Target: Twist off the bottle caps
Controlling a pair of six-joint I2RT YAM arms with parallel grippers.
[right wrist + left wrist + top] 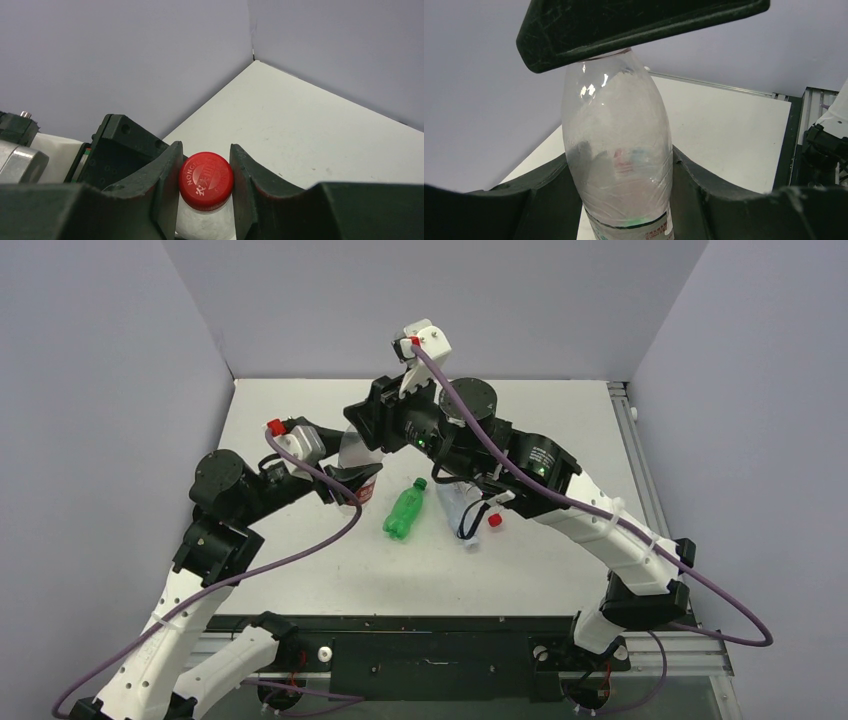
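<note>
A clear bottle (616,150) with a red label stands upright, and my left gripper (619,205) is shut on its body just above the label. Its red bottle cap (206,180) sits squeezed between the fingers (165,185) of my right gripper (206,175), which reaches it from the side. In the top view the bottle (358,452) is at the table's left centre with the left gripper (352,486) on it. The right gripper (374,430) covers its top, so the cap is hidden there.
A green bottle (404,512) with a green cap (421,482) lies at the table's middle. To its right lies a clear bottle (455,502), partly under my right arm, with a red cap (494,521) beside it. Grey walls enclose the table.
</note>
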